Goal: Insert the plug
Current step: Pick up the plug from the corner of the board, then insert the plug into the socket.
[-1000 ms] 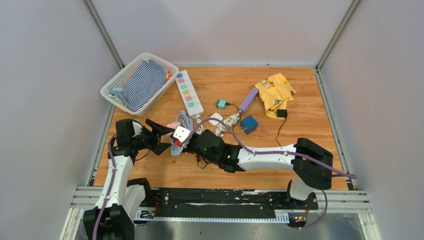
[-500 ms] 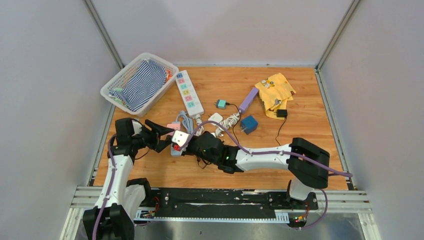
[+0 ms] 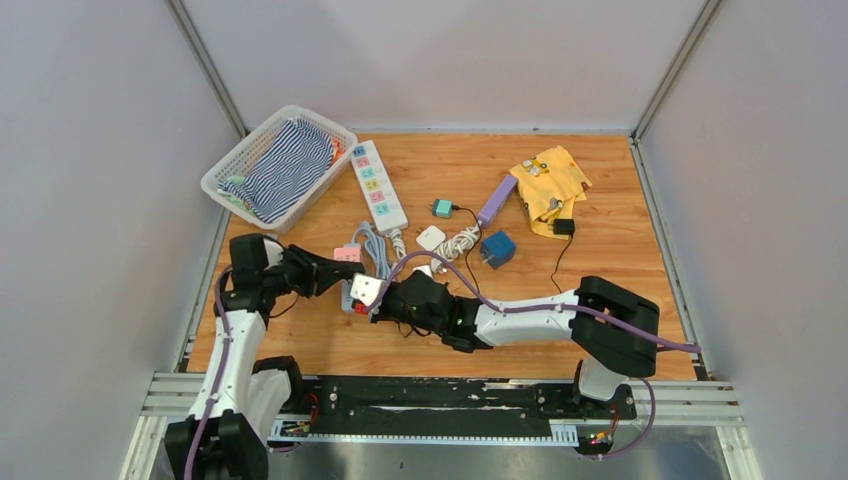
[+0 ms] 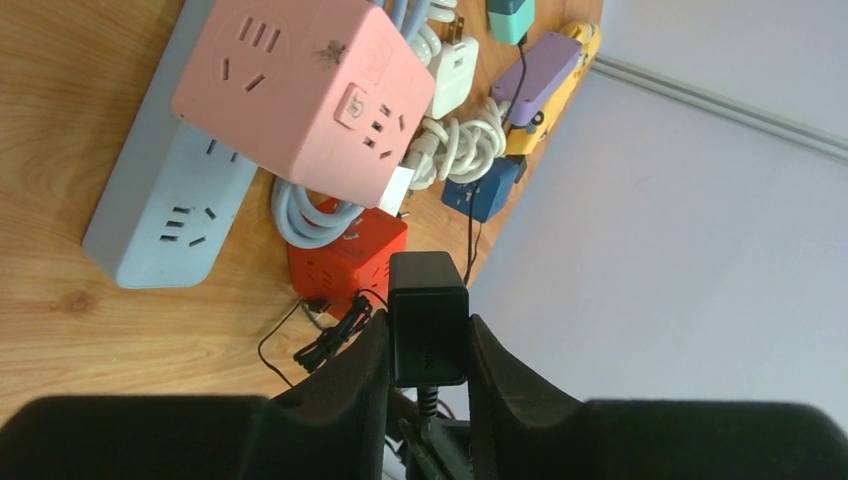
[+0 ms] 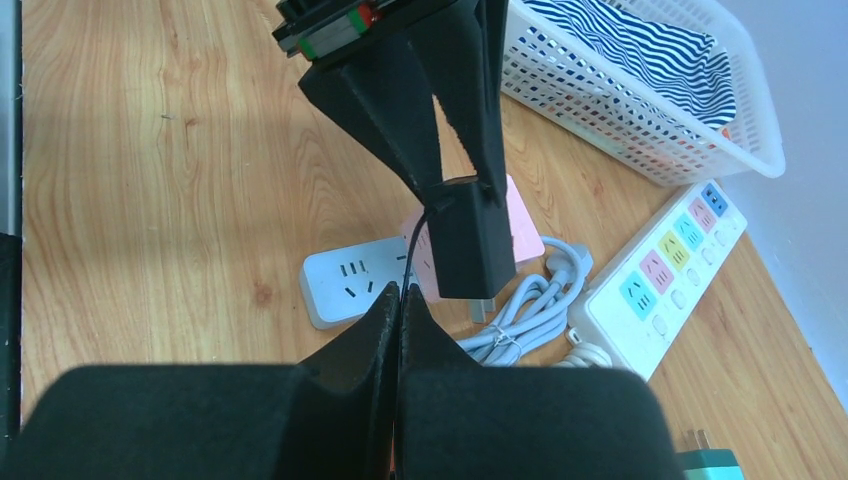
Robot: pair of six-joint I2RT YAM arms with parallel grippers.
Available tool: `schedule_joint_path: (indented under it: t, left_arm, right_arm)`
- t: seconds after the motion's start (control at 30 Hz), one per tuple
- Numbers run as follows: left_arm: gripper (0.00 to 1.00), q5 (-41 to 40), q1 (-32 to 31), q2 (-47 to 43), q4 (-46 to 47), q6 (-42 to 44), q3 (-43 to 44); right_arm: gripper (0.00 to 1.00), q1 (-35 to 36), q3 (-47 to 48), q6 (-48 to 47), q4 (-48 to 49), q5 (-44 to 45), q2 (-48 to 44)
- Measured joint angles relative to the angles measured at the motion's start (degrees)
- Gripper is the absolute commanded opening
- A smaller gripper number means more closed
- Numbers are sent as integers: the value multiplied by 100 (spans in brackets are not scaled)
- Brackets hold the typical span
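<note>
2x flat pwr strips: white strip (image 3: 378, 186), blue-grey strip (image 4: 165, 215). 3x socket cubes: pink cube (image 4: 300, 95), red cube (image 4: 345, 262), blue cube (image 3: 498, 248). 2x blk plug adapters: near adapter (image 4: 427, 320), far adapter (image 3: 564, 227). 2x cloths: striped cloth (image 3: 290, 165), yellow cloth (image 3: 552, 178). 1x white lattice basket (image 5: 640, 130).

The black plug (image 4: 428, 318) between the left fingers (image 4: 340, 385) is smooth matt plastic. Past the fingertips, the pink socket cube (image 4: 300, 90) is smooth plastic and the table (image 4: 60, 330) is wood

Colours: black rectangular plastic plug (image 4: 428, 318); pink cube socket block (image 4: 305, 95); pale blue flat power strip (image 4: 165, 215); red cube socket block (image 4: 348, 262); navy-white striped cloth (image 3: 290, 165); white plastic lattice basket (image 3: 225, 172).
</note>
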Motion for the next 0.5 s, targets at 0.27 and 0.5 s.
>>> schedule_joint_path:
  t: [0.27,0.5]
  left_arm:
    - [0,-339,-7,-232,-94,551,358]
    - [0,-922,-7,-354,-431,1764,1307]
  right_arm:
    - [46,0,-173,103,184,11,-26]
    - [100,0,-737,514,52,138,-857]
